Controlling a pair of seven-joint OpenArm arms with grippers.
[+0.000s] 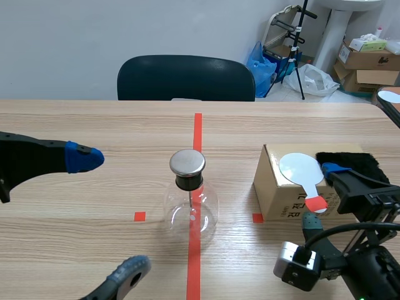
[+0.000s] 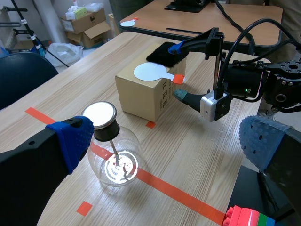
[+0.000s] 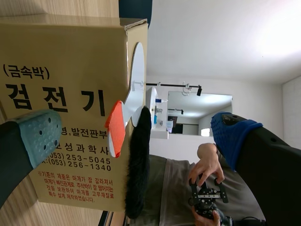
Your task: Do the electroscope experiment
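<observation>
A round glass electroscope flask (image 1: pixel 190 209) (image 2: pixel 115 162) with a metal cap (image 1: pixel 187 162) stands on the centre tape line. My left gripper (image 1: pixel 106 215) (image 2: pixel 169 141) is open, with the flask ahead of it, near the left finger. To the right, a cardboard box (image 1: pixel 278 190) (image 2: pixel 146 101) (image 3: pixel 61 94) carries a white disc paddle (image 1: pixel 300 169) (image 2: pixel 149 72) (image 3: pixel 135 84) and a black fur cloth (image 1: pixel 350 162) (image 2: pixel 167 52) (image 3: pixel 138 165). The paddle's orange handle (image 1: pixel 315 203) (image 3: pixel 115 128) juts over the box edge. My right gripper (image 1: pixel 322 195) (image 3: pixel 136 134) is open, turned sideways, with one finger on each side of that handle and not touching it.
A dark chair (image 1: pixel 185 78) stands behind the far table edge. Cartons (image 1: pixel 369 59) and bags sit on the floor at the back right. Another table (image 2: pixel 197 19) holds a second white paddle (image 1: pixel 390 95). A person's hands (image 3: pixel 207 165) show beyond the box.
</observation>
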